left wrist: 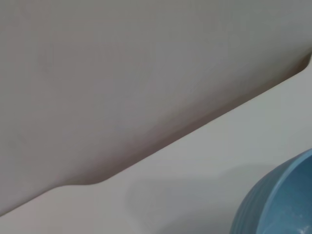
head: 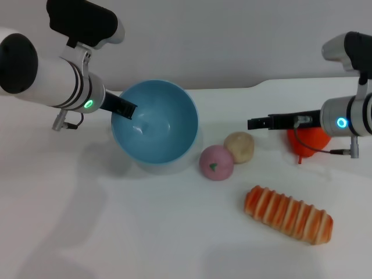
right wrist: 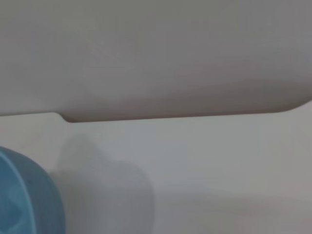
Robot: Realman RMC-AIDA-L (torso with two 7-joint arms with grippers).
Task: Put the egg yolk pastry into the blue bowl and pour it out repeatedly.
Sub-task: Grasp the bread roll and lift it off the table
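Observation:
The blue bowl (head: 157,125) is tipped on its side with its empty inside facing the front. My left gripper (head: 123,109) is shut on the bowl's left rim, one black finger showing inside it. The egg yolk pastry (head: 239,146), a pale beige ball, lies on the white table just right of the bowl and touches a pink ball (head: 216,163). My right gripper (head: 254,123) hovers to the right of the pastry and slightly above it, pointing left and holding nothing. Each wrist view shows only an edge of the bowl (left wrist: 278,204) (right wrist: 24,195).
A long orange-striped bread (head: 289,214) lies at the front right. An orange-red object (head: 308,142) sits behind my right gripper. The table's back edge meets a grey wall (head: 232,40).

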